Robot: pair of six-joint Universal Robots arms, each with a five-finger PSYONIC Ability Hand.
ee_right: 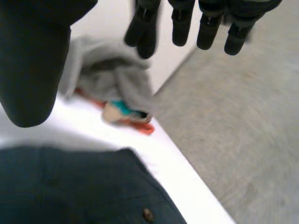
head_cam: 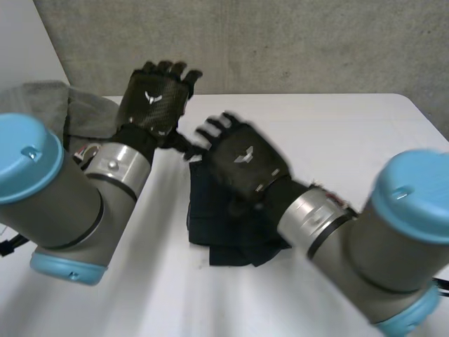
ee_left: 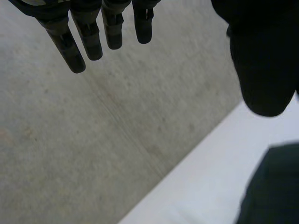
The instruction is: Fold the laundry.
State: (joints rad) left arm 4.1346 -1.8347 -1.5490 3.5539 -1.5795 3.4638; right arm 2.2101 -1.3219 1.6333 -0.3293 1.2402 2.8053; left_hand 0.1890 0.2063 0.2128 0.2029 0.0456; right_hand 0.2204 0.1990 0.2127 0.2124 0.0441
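Head camera: high, rear, facing down onto the white table (head_cam: pixel 337 126). Wrist cameras: close above it, facing its far edge. All share the dark-blue folded garment (head_cam: pixel 224 225).

White table (head_cam: pixel 337 133); dark-blue garment (head_cam: pixel 217 232) at middle; grey cloth heap (head_cam: pixel 77 105) at far-left corner

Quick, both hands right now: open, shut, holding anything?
Left hand: open, fingers straight, holding nothing.
Right hand: open, holding nothing, over the dark garment.

Open desk (head_cam: pixel 337 126) spread over the frame's right, a dark garment (head_cam: pixel 217 235) filled the centre, and a grey heap (head_cam: pixel 84 112) blocked the upper left.
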